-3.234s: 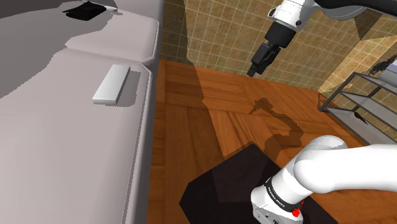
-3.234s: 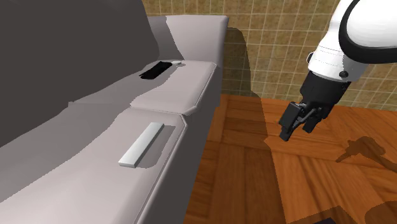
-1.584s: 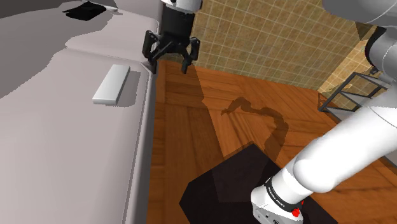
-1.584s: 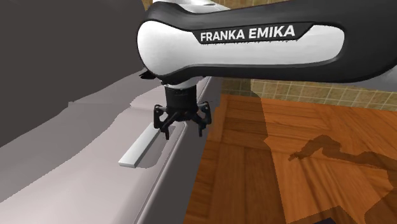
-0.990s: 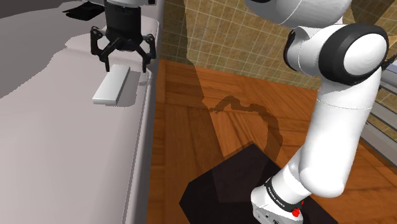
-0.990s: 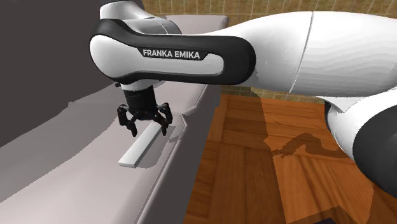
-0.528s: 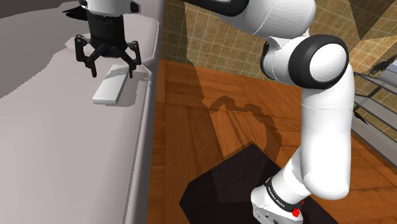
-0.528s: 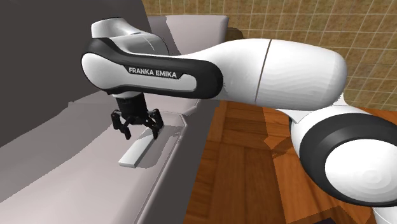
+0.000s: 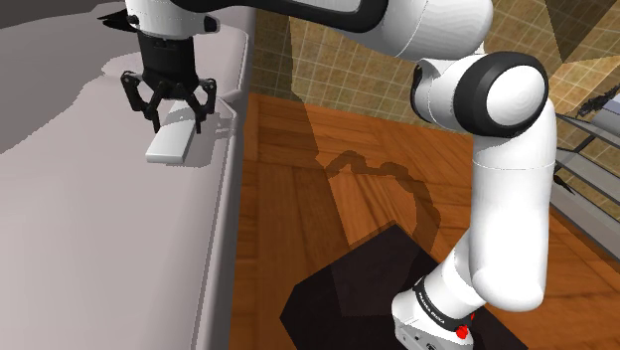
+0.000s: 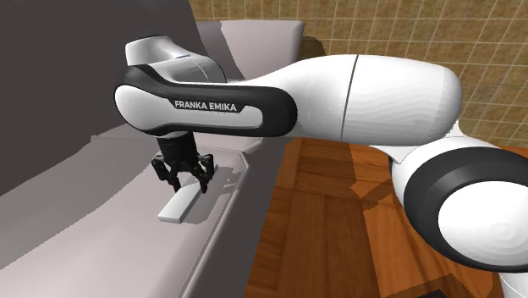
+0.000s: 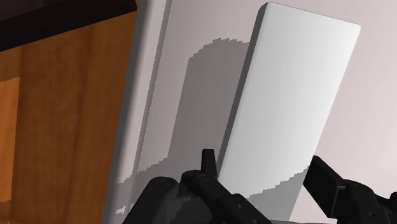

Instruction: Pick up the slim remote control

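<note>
The slim remote control (image 9: 165,145) is a flat pale grey bar lying on the light sofa seat (image 9: 89,219), close to the seat's edge beside the floor. My gripper (image 9: 174,121) points straight down over the remote's far end. In the wrist view its fingers (image 11: 207,167) press against both long sides of the remote (image 11: 286,108), which still rests on the cushion. In the second exterior view the gripper (image 10: 180,184) clasps the remote (image 10: 176,207) at its upper end, under the arm's long white and black link.
A black remote (image 9: 134,17) lies farther back on the sofa. Wooden floor (image 9: 328,199) runs beside the sofa, with a tan tiled wall (image 9: 348,50) behind. A metal shelf (image 9: 588,129) stands at the shoulder view's right. The dark stand (image 9: 348,288) is at lower right.
The gripper came down onto the remote's far end and its fingers drew in from wide apart to clasp the remote's sides. The remote has not moved.
</note>
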